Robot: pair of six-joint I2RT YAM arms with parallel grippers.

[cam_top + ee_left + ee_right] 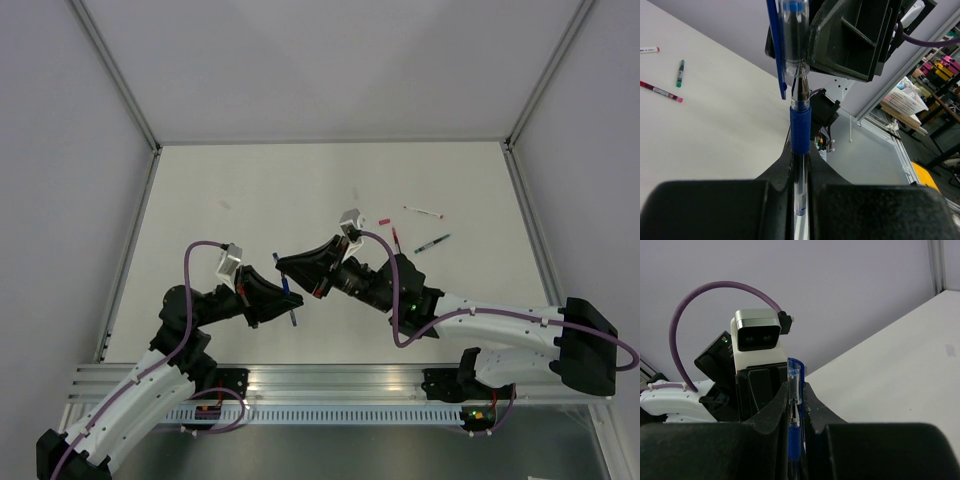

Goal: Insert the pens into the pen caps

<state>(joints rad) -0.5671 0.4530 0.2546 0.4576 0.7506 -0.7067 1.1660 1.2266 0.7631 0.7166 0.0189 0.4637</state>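
My left gripper (279,303) is shut on the blue pen (291,303). In the left wrist view this gripper (801,156) holds the pen's clear barrel, and the blue grip (800,129) sticks out past the fingertips. My right gripper (291,268) is shut on the clear cap with the blue clip (792,35). In the right wrist view this cap (796,381) stands between the right gripper's fingertips (797,392). The two grippers meet tip to tip above the table. The pen's tip sits just inside the cap's mouth.
On the table (250,190) at the far right lie a red pen (397,238), a green pen (432,243), a white pen with red ends (423,212) and a small red cap (384,219). The red pen (661,91) and green pen (679,73) also show in the left wrist view.
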